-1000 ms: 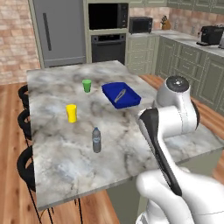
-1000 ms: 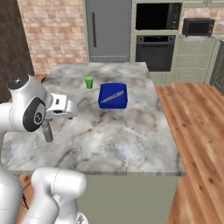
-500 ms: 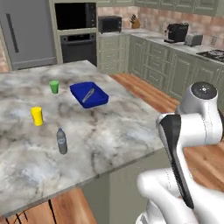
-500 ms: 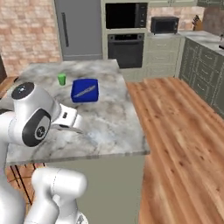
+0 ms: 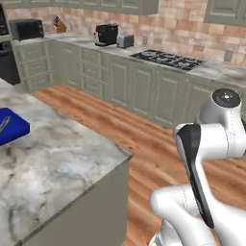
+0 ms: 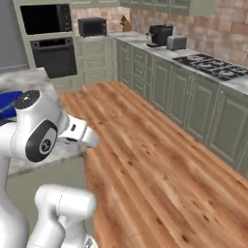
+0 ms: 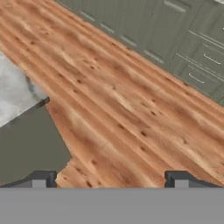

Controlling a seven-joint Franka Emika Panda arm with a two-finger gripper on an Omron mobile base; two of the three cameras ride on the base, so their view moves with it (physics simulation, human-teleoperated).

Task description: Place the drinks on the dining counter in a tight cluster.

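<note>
Beside the dining counter, my claw gapes wide, empty; I judge the drinks need finding next.

Blue tray and dining counter cut off at left

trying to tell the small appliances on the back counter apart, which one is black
The coffee maker is black; the toaster right beside it, nearer the stovetop, is silver-grey and lower.
</note>
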